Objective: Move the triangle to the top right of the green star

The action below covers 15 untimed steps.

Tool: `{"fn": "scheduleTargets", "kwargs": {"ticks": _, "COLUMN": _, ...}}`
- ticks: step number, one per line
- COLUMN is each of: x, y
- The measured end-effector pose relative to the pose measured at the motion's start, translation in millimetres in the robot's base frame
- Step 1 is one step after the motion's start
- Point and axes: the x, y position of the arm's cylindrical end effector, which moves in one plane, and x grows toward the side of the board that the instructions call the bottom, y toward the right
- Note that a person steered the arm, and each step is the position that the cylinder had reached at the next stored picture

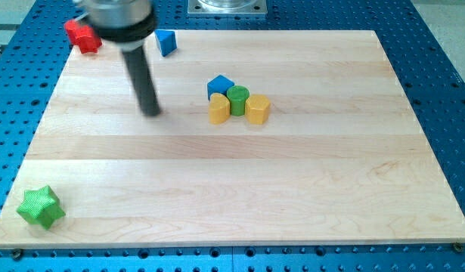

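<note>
A blue triangle block (165, 41) stands near the board's top left. The green star (41, 206) lies at the bottom left corner of the board. My tip (151, 112) rests on the board below and slightly left of the triangle, well apart from it, and far above and right of the green star.
A red star block (82, 35) sits at the top left corner. A cluster near the middle holds a blue block (219, 85), a green cylinder (237, 99), and two yellow blocks (219, 109) (257, 109). The wooden board (292, 189) lies on a blue perforated table.
</note>
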Motion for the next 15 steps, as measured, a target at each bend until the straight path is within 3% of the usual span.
{"fn": "scheduleTargets", "kwargs": {"ticks": 2, "x": -126.1, "y": 67.7}}
{"fn": "scheduleTargets", "kwargs": {"ticks": 3, "x": -159.6, "y": 60.7}}
{"fn": "scheduleTargets", "kwargs": {"ticks": 5, "x": -111.0, "y": -44.8}}
{"fn": "scheduleTargets", "kwargs": {"ticks": 6, "x": -87.2, "y": -63.4}}
{"fn": "scheduleTargets", "kwargs": {"ticks": 7, "x": -102.4, "y": -53.9}}
{"fn": "scheduleTargets", "kwargs": {"ticks": 8, "x": -64.4, "y": -87.9}}
{"fn": "scheduleTargets", "kwargs": {"ticks": 9, "x": -58.1, "y": -94.3}}
{"fn": "scheduleTargets", "kwargs": {"ticks": 10, "x": -97.1, "y": -92.5}}
{"fn": "scheduleTargets", "kwargs": {"ticks": 11, "x": -104.3, "y": -113.8}}
{"fn": "scheduleTargets", "kwargs": {"ticks": 14, "x": 101.1, "y": -142.6}}
{"fn": "scheduleTargets", "kwargs": {"ticks": 15, "x": 61.8, "y": -143.1}}
